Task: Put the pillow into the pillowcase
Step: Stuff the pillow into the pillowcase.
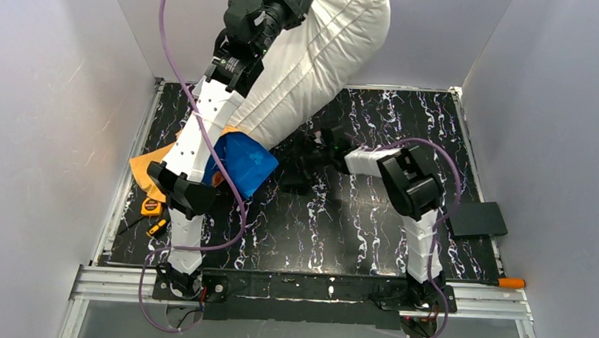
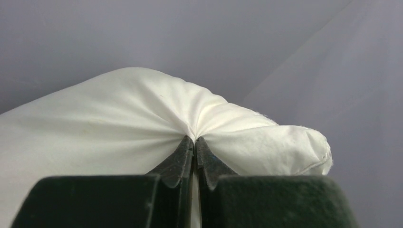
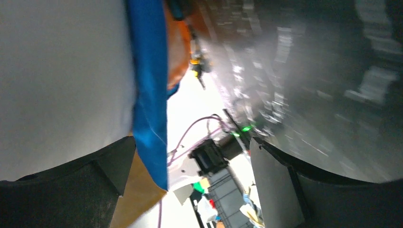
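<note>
The white pillow [image 1: 326, 54] hangs tilted from my raised left gripper [image 1: 294, 0], which is shut on a pinch of its upper edge [image 2: 195, 138]. The pillow's lower end meets the mouth of the blue pillowcase [image 1: 246, 162], which lies on the table with its orange flap [image 1: 146, 165] spread to the left. My right gripper [image 1: 301, 161] hovers low just right of the pillowcase, open. In the right wrist view the pillow [image 3: 62, 80] and the pillowcase's blue edge [image 3: 149, 95] lie against the left finger, with nothing gripped between the fingertips [image 3: 185, 180].
A yellow tape measure [image 1: 151, 206] and a small yellow tool [image 1: 156, 226] lie by the left arm's base. A black box [image 1: 478, 219] sits off the table's right edge, an orange-handled tool [image 1: 511, 282] at the front right. Grey walls surround the table.
</note>
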Available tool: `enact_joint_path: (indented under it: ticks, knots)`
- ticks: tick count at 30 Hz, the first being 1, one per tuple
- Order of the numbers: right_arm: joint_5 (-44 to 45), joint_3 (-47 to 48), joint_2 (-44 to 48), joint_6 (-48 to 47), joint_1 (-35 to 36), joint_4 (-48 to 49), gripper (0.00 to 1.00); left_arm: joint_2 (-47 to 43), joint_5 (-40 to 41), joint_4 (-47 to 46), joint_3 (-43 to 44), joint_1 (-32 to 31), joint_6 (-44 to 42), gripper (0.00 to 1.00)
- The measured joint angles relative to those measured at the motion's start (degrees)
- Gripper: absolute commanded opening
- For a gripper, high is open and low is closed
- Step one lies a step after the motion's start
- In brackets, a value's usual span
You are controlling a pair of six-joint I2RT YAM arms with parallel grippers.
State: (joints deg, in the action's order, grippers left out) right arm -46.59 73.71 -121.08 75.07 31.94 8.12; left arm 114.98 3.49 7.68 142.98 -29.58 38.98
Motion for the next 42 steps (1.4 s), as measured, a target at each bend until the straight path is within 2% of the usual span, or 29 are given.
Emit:
enact_joint_path:
  ticks: [4, 6, 11, 15, 20, 26, 32, 36, 38, 39, 42]
  knots:
    - [0.74, 0.02, -4.68, 19.63, 6.27, 22.29, 0.98, -0.55, 0.66, -0.7, -0.02, 1.36, 0.0, 0.0]
    - [1.66, 0.52, -6.82, 26.67, 8.46, 29.92, 0.98, -0.55, 0.81, -0.76, -0.02, 2.03, 0.02, 0.0]
    - [4.13, 4.96, -12.44, 38.71, 12.9, 40.92, 0.98, -0.85, 1.53, -0.79, -0.02, 3.87, 0.02, 0.0]
    - [6.78, 8.83, -15.15, 42.23, 15.1, 45.18, 0.98, -1.81, 2.08, -0.76, -0.02, 5.18, -0.04, 0.0]
    - [10.62, 9.27, -15.39, 43.95, 17.18, 48.87, 0.98, -3.37, 3.06, -0.72, -0.13, 6.69, -0.48, 0.0]
    - [16.11, 0.74, -11.5, 44.61, 18.05, 50.73, 0.9, -4.94, 3.96, -0.98, -1.68, 7.85, -0.87, 0.0]
    - [19.98, 1.53, -12.17, 44.74, 17.99, 51.63, 0.84, -5.25, 4.24, -1.55, -2.75, 8.59, -0.85, 0.0]
    - [20.96, 10.01, -17.35, 44.72, 17.97, 51.17, 0.7, -6.05, 4.24, -1.75, -3.85, 9.18, -0.85, 0.0]
    - [21.38, 14.01, -19.96, 44.65, 18.01, 50.53, 0.6, -6.73, 4.44, -1.55, -4.33, 9.44, -0.87, 0.0]
    - [21.75, 14.99, -20.72, 44.72, 18.1, 50.1, 0.52, -7.02, 4.55, -1.4, -4.48, 9.57, -0.92, 0.0]
    - [23.08, 16.83, -22.6, 44.52, 18.4, 49.9, 0.17, -7.67, 4.92, -0.94, -4.55, 10.01, -1.11, 0.0]
